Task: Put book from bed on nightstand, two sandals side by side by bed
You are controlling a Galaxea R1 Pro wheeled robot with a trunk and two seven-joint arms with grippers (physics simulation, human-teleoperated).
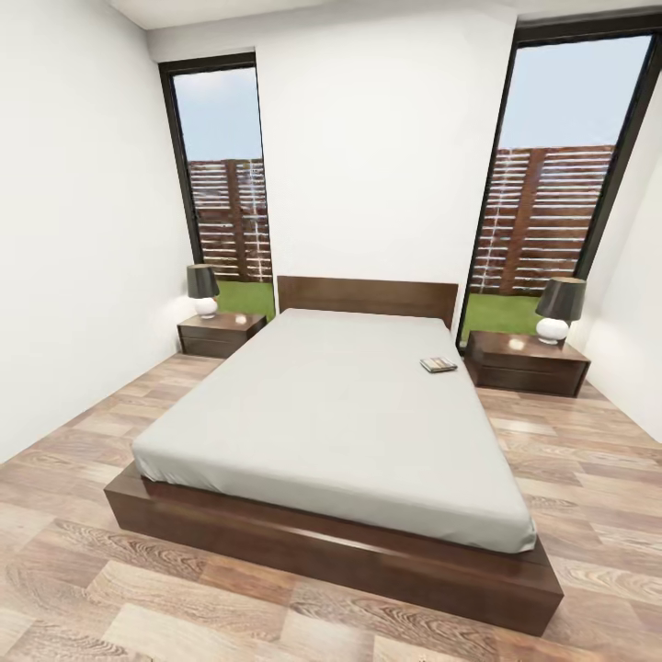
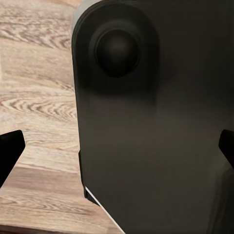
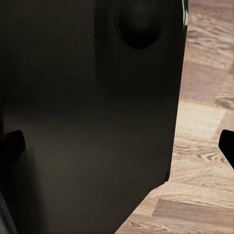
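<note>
Head view, left to right: white wall, then a tall black-framed window (image 1: 223, 175) with a brown slatted fence outside. Below it stands the left nightstand (image 1: 221, 334), carrying a dark-shaded lamp (image 1: 203, 291). Centre — the bed (image 1: 340, 515), low dark-brown frame, grey mattress, headboard against the far wall. The book (image 1: 439, 364) lies flat on the mattress near its right edge, up toward the headboard, close to the right nightstand (image 1: 526, 362), which holds a second lamp (image 1: 559, 310). Second window (image 1: 561, 184) behind that.

Wood-plank floor (image 1: 83, 588) all round.

Left gripper (image 2: 117, 151): black fingertips at opposite frame edges — spread, nothing held, facing a dark robot body panel (image 2: 151, 126). Right gripper (image 3: 117, 146): likewise spread, empty.
</note>
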